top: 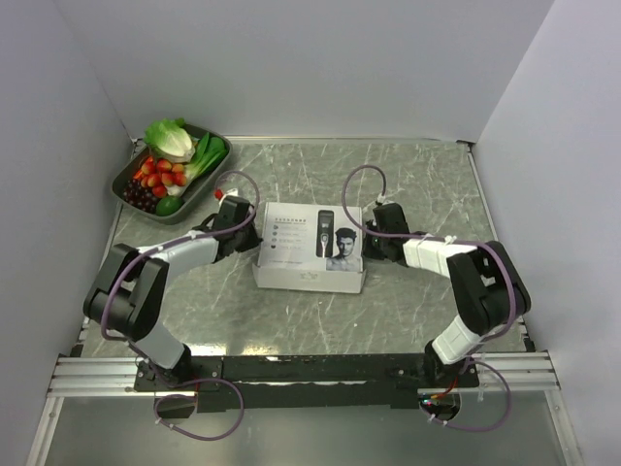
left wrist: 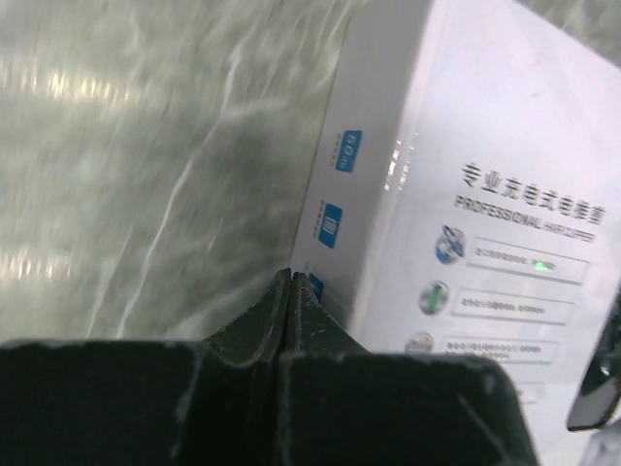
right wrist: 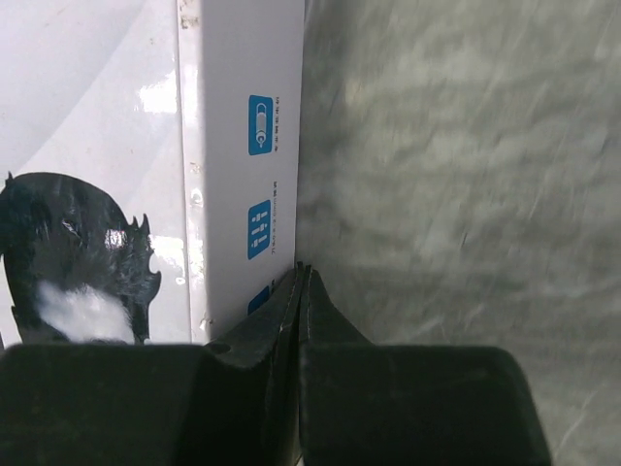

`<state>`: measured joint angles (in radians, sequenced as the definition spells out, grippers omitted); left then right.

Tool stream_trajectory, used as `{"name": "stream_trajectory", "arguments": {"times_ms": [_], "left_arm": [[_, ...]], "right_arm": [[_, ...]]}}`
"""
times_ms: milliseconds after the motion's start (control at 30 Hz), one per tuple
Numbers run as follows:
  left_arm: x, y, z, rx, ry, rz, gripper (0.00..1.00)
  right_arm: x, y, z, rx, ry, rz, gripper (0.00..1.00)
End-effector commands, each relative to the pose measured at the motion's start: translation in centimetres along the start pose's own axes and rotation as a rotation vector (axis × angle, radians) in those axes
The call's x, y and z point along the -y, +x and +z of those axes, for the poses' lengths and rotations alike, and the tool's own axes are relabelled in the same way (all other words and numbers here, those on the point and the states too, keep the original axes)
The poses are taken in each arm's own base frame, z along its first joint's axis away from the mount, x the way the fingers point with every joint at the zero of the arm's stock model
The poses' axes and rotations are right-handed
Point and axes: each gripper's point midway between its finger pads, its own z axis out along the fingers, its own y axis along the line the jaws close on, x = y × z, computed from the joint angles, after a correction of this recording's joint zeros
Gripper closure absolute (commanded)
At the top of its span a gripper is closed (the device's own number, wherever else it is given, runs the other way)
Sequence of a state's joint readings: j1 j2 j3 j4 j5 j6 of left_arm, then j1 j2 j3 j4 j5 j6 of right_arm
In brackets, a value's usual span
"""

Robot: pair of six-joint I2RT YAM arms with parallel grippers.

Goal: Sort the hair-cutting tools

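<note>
The white box [top: 309, 254] lies flat in the middle of the table [top: 408, 311], lid side up, with a printed clipper picture [top: 325, 231] on top. None of the hair-cutting tools can be seen in any view. They are most likely inside the box, though nothing shows this directly.

The left gripper [left wrist: 291, 276] sits at the box's left end wall with its fingers pressed together and nothing between them. The right gripper [right wrist: 302, 268] mirrors it at the right end wall, also closed and empty. Both sets of tips point at the foot of the walls, where the box meets the table. The wrist views do not show whether the tips are touching the cardboard or are just beside it.

The step in hand looks like bracing or squaring the box from both ends before it is opened. To do this well, the two arms should press evenly, so the light box neither spins nor slides toward the tray of vegetables and fruit [top: 131, 186] beyond its far-left corner. The tips should stay low on the walls so they pin the base and not the lid. One arm could then hold the base while the other spreads its fingers and takes the lid's edge. The glossy walls may let the tips slip, so the pressure should be gentle.
</note>
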<state>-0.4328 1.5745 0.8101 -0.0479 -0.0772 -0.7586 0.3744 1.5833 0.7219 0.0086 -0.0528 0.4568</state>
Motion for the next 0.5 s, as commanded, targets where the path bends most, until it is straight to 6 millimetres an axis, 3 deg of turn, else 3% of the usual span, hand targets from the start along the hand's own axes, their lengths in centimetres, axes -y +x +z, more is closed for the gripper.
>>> {"name": "stream_trajectory", "arguments": {"times_ms": [0, 133, 467], "left_arm": [[7.4, -2.2, 0.1, 0.004, 0.255, 0.026, 0.99], [7.7, -1.8, 0.7, -0.019, 0.270, 0.024, 0.99], [7.3, -0.5, 0.7, -0.041, 0.293, 0.011, 0.99]], "right_arm": [[-4.0, -5.7, 1.1, 0.122, -0.149, 0.011, 1.00], [-4.6, -8.1, 1.1, 0.144, -0.142, -0.020, 1.00], [-4.7, -9.5, 1.1, 0.149, -0.126, -0.062, 1.00]]}}
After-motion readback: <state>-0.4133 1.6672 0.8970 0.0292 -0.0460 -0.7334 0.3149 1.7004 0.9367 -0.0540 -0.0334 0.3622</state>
